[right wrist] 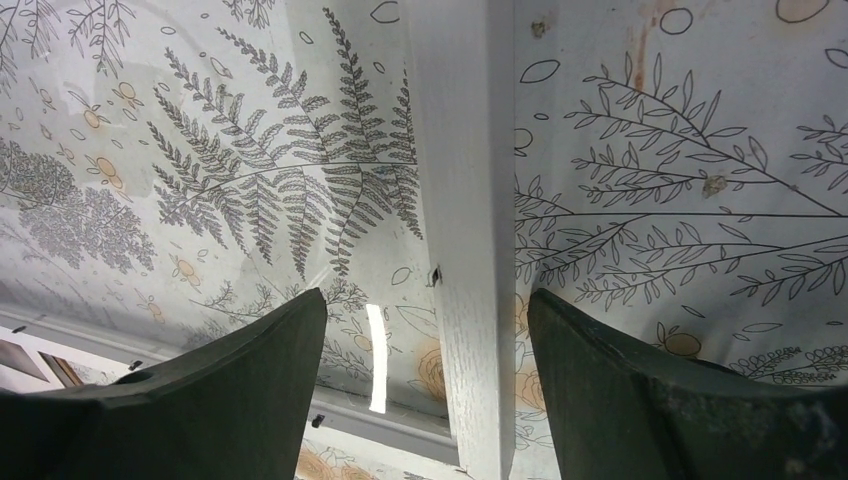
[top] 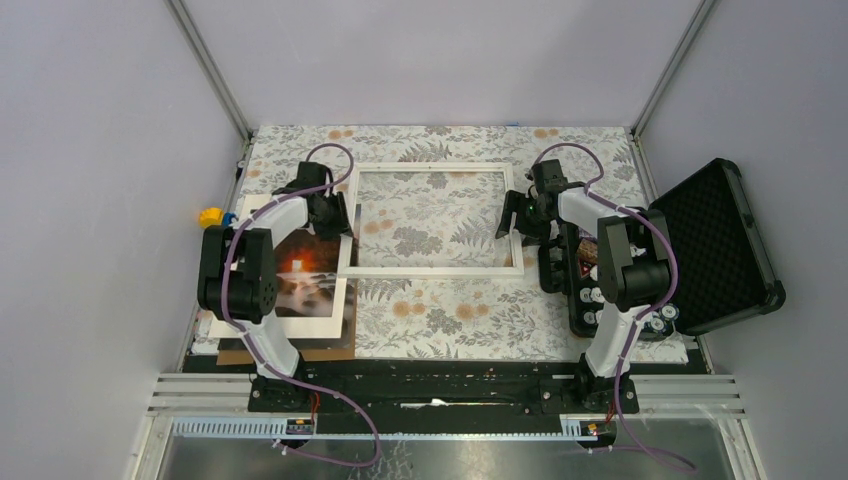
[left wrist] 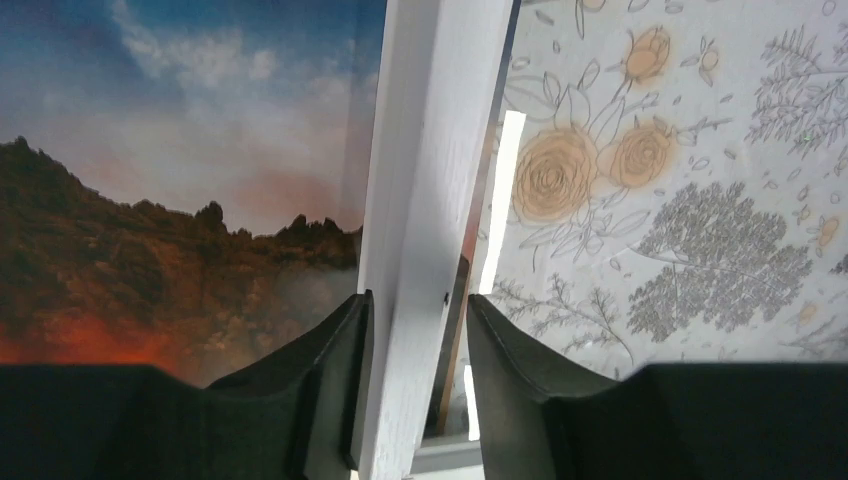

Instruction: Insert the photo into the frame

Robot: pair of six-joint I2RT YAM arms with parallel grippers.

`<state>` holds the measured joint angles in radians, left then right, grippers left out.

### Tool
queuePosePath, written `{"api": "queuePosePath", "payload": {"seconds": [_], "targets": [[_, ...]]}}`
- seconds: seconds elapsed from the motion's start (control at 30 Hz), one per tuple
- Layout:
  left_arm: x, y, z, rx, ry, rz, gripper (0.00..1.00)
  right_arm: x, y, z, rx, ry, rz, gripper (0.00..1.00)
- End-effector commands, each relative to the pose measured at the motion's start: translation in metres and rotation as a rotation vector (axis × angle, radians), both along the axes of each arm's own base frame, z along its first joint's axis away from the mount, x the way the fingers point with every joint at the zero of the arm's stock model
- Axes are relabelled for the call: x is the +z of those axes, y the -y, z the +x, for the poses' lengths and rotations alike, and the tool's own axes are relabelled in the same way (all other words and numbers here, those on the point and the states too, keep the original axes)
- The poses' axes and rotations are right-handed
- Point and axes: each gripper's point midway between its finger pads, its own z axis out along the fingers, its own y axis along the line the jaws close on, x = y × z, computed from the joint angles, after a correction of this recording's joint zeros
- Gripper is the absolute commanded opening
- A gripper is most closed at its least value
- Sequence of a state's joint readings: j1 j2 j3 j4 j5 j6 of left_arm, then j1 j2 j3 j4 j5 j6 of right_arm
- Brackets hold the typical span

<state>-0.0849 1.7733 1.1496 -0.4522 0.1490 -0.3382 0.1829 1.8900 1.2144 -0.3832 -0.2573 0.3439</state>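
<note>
Frame's left rail is being released by the left fingers (left wrist: 320, 400), with the photo (left wrist: 150, 200) just beside. Right fingers (right wrist: 240, 400) are spread open astride the right rail, not touching it.

The top view looks down from high behind the 6 o'clock edge, facing 12, over the whole surface (top: 450, 320). Both wrist views hang close above the frame (top: 436, 270), left at its 9 o'clock rail, right at 3 o'clock; all three share that frame.
</note>
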Motion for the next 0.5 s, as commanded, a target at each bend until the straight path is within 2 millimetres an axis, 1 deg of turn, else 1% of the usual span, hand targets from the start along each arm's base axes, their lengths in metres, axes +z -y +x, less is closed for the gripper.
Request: {"api": "queuePosePath", "payload": {"seconds": [0.0, 0.07, 0.1, 0.13, 0.17, 0.2, 0.3, 0.47], "targets": [[0.04, 0.004, 0.006, 0.011, 0.08, -0.037, 0.58, 0.004, -0.004, 0.009, 0.013, 0.013, 0.022, 0.82], [0.054, 0.005, 0.003, 0.014, 0.114, -0.048, 0.72, 0.004, -0.004, 0.009, 0.011, 0.009, 0.024, 0.84], [0.057, 0.004, 0.0, 0.018, 0.116, -0.049, 0.78, 0.003, -0.005, 0.008, 0.013, 0.006, 0.026, 0.85], [0.057, 0.005, -0.003, 0.018, 0.114, -0.053, 0.89, 0.002, -0.005, 0.008, 0.013, 0.004, 0.026, 0.86], [0.057, 0.007, -0.006, 0.014, 0.109, -0.066, 0.97, 0.001, -0.005, 0.007, 0.012, 0.0, 0.026, 0.86], [0.053, 0.009, -0.009, 0.011, 0.094, -0.08, 0.98, 0.001, -0.005, 0.007, 0.009, -0.002, 0.027, 0.87], [0.036, 0.015, -0.018, 0.017, 0.043, -0.114, 0.99, 0.001, -0.006, 0.008, 0.007, -0.006, 0.033, 0.87], [0.016, 0.022, -0.023, 0.047, -0.03, -0.162, 0.99, 0.006, -0.009, 0.012, -0.001, -0.002, 0.046, 0.88]]}}
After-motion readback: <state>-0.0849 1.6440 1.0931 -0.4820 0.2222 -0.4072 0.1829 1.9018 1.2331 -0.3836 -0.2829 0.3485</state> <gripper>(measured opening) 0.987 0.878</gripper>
